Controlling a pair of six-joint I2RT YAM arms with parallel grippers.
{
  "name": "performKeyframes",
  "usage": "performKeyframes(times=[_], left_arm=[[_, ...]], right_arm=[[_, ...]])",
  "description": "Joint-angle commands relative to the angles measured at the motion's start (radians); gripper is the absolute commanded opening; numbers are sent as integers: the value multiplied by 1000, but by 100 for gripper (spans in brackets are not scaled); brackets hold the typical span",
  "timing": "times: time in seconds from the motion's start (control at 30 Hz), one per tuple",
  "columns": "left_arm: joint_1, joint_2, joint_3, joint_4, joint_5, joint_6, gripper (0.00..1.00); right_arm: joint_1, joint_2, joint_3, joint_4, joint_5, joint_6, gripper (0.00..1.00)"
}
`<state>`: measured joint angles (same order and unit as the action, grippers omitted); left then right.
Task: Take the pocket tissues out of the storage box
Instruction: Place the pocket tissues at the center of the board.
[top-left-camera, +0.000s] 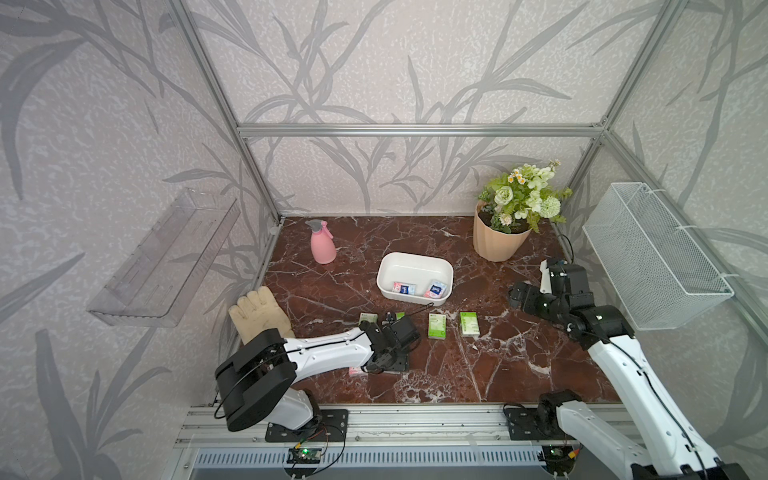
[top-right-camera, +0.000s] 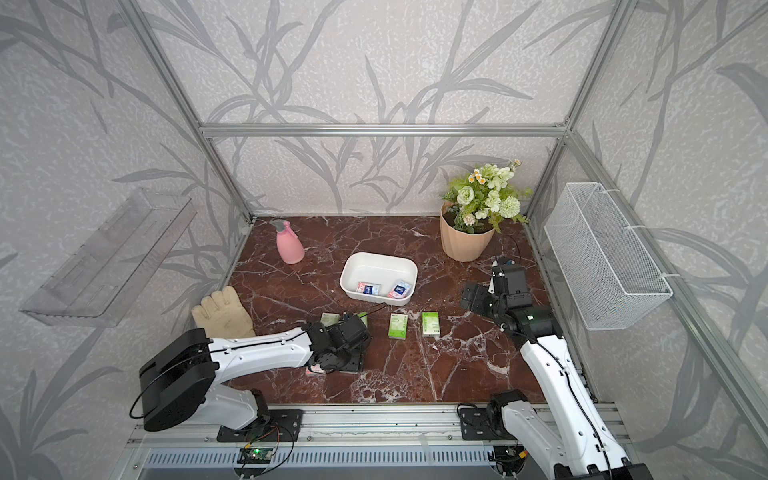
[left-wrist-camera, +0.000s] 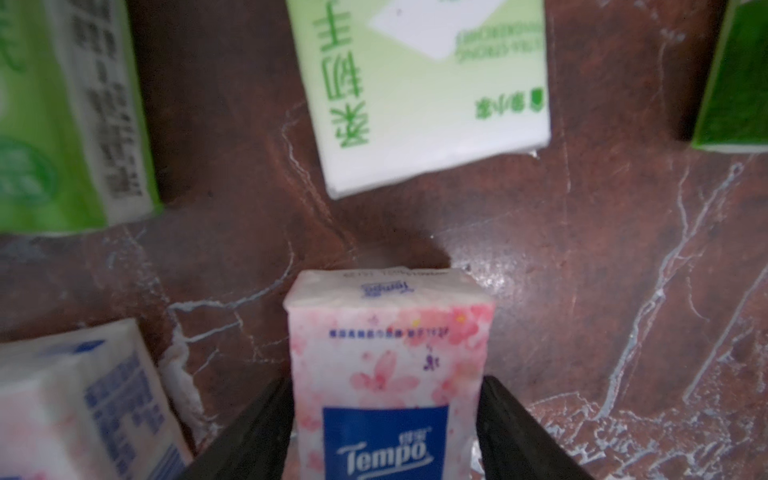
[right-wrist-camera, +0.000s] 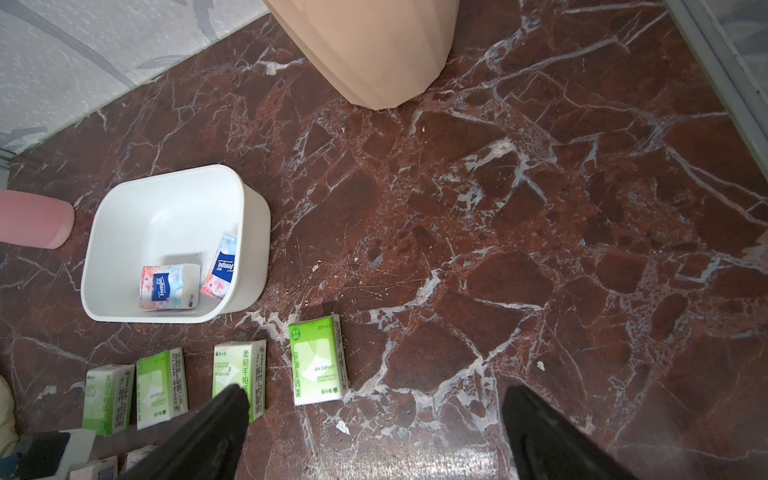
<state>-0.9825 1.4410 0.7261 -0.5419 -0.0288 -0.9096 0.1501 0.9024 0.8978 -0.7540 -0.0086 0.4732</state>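
Note:
The white storage box (top-left-camera: 415, 254) (top-right-camera: 378, 254) (right-wrist-camera: 166, 178) sits mid-table with two pink pocket tissues (top-left-camera: 404, 287) (top-left-camera: 435, 289) (right-wrist-camera: 168, 286) inside. Several green-and-white packets (top-left-camera: 436, 326) (top-left-camera: 469, 323) (right-wrist-camera: 318, 359) lie in a row in front of it. My left gripper (top-left-camera: 370, 365) (left-wrist-camera: 384, 382) points down at the table near that row. Its jaws are open, standing just clear of either side of a pink packet (left-wrist-camera: 390, 353) on the marble. Another packet with blue print (left-wrist-camera: 75, 395) lies beside it. My right gripper (top-left-camera: 524, 297) (right-wrist-camera: 376, 392) hovers open and empty to the right of the box.
A pink spray bottle (top-left-camera: 323, 243) stands at the back left and a peach flower pot (top-left-camera: 498, 241) at the back right. A beige glove (top-left-camera: 257, 313) lies by the left arm. A clear shelf (top-left-camera: 166, 257) and a wire mesh basket (top-left-camera: 652, 253) hang on the side walls.

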Motion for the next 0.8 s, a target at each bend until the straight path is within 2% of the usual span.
performKeyframes(times=[0.0,0.2,0.4,0.53,0.63,0.77], left_arm=[[-4,-48,-10,-29,-27,8,79],[-3,-126,6,-64,-67,39,93],[10,-179,122,-191,-191,104,97],[52,-206,227,-230,-245,220,98],[111,-207,295,-212,-215,330,98],[236,-163,366,-187,-107,390,96]], right_arm=[[-3,-12,-6,-18,21,-8,99],[-3,-9,1,-18,18,-3,99],[-3,-8,12,-22,12,-4,99],[-3,-1,9,-18,4,0,99],[-3,4,2,-13,-1,6,99],[-3,-3,-7,-9,3,15,99]])
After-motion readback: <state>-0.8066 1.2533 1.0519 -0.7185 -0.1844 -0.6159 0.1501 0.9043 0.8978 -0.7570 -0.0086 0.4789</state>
